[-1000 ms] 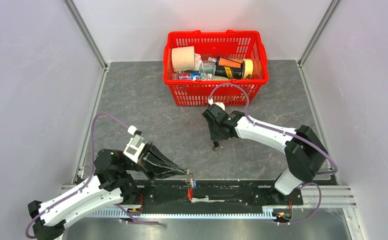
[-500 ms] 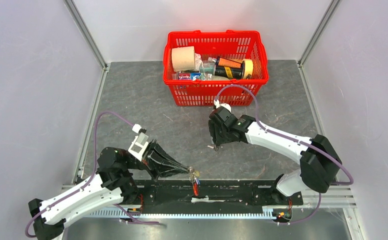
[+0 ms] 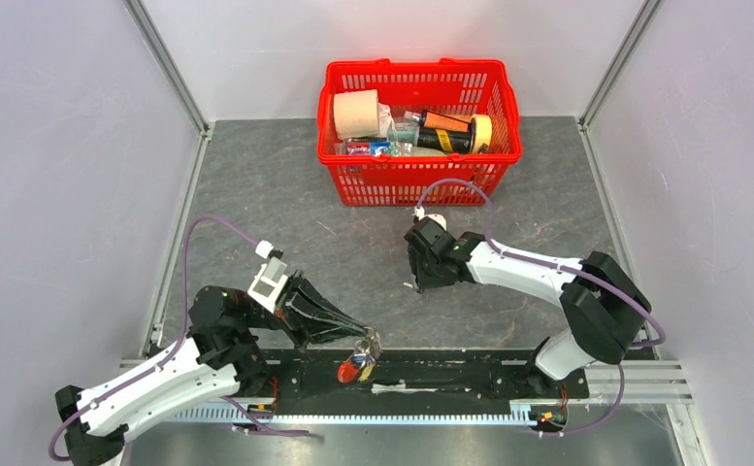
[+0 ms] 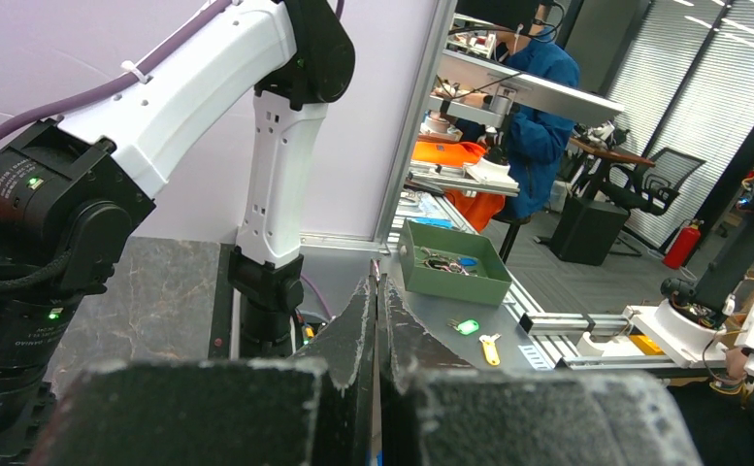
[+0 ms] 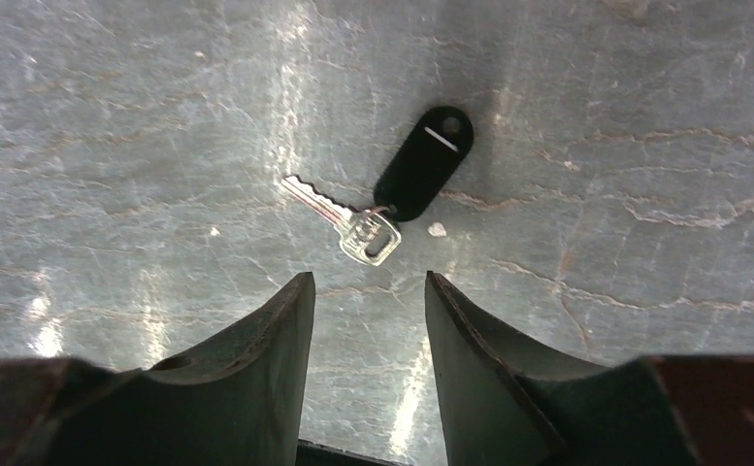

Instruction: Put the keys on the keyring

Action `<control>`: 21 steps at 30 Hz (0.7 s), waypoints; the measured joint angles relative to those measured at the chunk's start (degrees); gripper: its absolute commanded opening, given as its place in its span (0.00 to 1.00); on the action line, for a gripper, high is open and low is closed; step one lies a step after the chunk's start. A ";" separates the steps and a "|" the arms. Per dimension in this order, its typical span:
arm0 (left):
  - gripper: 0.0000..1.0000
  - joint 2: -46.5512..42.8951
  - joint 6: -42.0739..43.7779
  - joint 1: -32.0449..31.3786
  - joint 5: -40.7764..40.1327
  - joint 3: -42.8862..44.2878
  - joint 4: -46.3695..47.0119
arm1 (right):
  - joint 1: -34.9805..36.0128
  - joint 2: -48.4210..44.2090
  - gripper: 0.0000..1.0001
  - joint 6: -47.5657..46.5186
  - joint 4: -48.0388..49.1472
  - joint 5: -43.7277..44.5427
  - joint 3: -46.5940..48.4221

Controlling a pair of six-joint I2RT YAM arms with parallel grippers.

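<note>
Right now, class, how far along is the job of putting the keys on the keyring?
Done: the left gripper is shut on the keyring, holding it by the near table edge. In hand: the right gripper hovers open over the key with the black tag, which lies untouched on the table. Left: grasp that key, carry it over and thread it on.

Grey stone-look table (image 3: pixel 285 194), pale walls (image 3: pixel 62 146) left, right and far, silver posts (image 3: pixel 164 63) at far corners, blinds (image 4: pixel 703 87) and a black chair (image 4: pixel 635 189) beyond
</note>
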 measured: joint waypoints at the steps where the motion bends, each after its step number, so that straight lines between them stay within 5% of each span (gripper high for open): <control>1: 0.02 0.00 0.00 0.00 0.00 0.00 0.00 | 0.00 0.11 0.53 0.22 0.57 -0.09 0.00; 21: 0.02 1.09 0.02 0.00 -0.07 0.00 0.00 | 0.00 6.54 0.40 1.57 5.09 1.05 0.63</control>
